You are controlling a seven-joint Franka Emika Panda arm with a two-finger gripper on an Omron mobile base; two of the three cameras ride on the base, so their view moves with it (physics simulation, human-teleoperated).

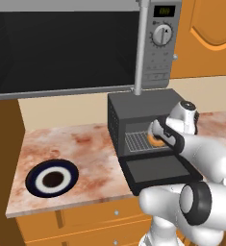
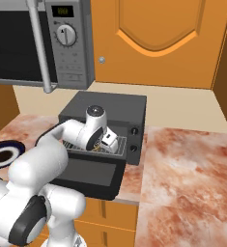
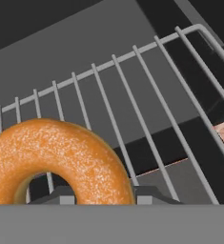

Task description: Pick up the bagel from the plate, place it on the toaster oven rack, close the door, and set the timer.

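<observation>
The golden bagel (image 3: 61, 152) hangs just over the silver wire rack (image 3: 147, 95) inside the dark toaster oven (image 1: 133, 103), and my gripper (image 3: 104, 196) is shut on its near edge. From the left base view the gripper (image 1: 156, 136) reaches through the oven mouth with the bagel (image 1: 155, 141) at its tip, above the rack (image 1: 135, 141). The door (image 1: 157, 170) lies dropped flat in front. On the counter's left sits the plate (image 1: 52, 178), with nothing on it. From the right, my hand (image 2: 105, 141) covers most of the oven opening above the door (image 2: 88, 173).
A large silver-and-black microwave (image 1: 61, 48) hangs over the counter, its handle (image 1: 141, 48) close above the oven. Two dark knobs (image 2: 133, 140) sit on the oven's right front. The marbled counter (image 2: 182, 169) stretches to the right, backed by orange cabinets (image 2: 158, 38).
</observation>
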